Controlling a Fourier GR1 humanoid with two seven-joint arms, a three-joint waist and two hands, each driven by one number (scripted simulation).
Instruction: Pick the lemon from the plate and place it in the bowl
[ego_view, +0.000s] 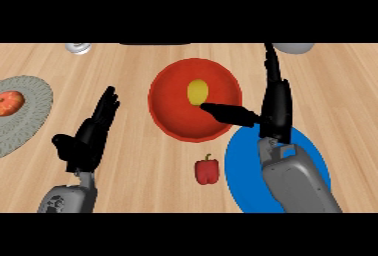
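A yellow lemon (197, 92) lies inside the red bowl (173, 112) at the middle of the counter. My right hand (276, 112) is open over the bowl's right rim, fingers straight and pointing away, with its thumb (225, 112) stretched left so the tip is just below the lemon. The hand holds nothing. Under my right forearm lies a flat blue plate (240, 167), partly hidden by the arm, with nothing showing on it. My left hand (92, 135) rests open at the left, well apart from the bowl.
A small red bell pepper (207, 171) lies in front of the bowl, left of the blue plate. A grey round mat (29, 115) at the left edge carries an orange-red fruit (9, 102). A metal can (78, 48) and a grey object (295, 48) stand at the back.
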